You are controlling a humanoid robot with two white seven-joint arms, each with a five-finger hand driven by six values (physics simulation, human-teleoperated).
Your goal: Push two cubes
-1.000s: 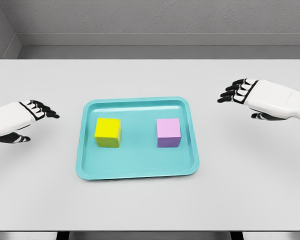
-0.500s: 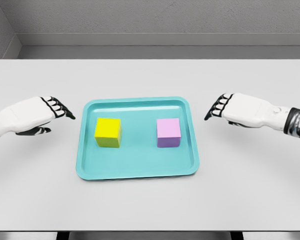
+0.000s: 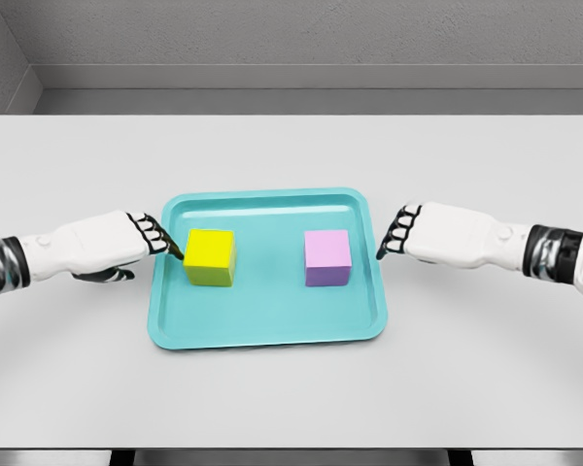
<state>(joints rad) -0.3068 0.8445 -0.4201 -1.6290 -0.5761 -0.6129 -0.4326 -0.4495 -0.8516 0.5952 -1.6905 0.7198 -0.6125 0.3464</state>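
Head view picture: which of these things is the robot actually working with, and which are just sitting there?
Part of the job:
yellow cube, with the left hand reaching its left side
pink cube, with the right hand nearing from the right, not yet over the tray rim

Just there:
teal tray holding both cubes
white table

— What sits on the table [image 3: 291, 408]?
— A teal tray [image 3: 265, 330], with a yellow cube [image 3: 210, 256] on its left half and a purple cube [image 3: 327, 257] on its right half, well apart from each other.
— And the hands?
— The left hand [image 3: 112, 246] reaches over the tray's left rim, its dark fingertips [image 3: 171, 248] at the yellow cube's left face. The right hand [image 3: 437, 234] hovers at the tray's right rim, fingers loosely curled, holding nothing, apart from the purple cube.
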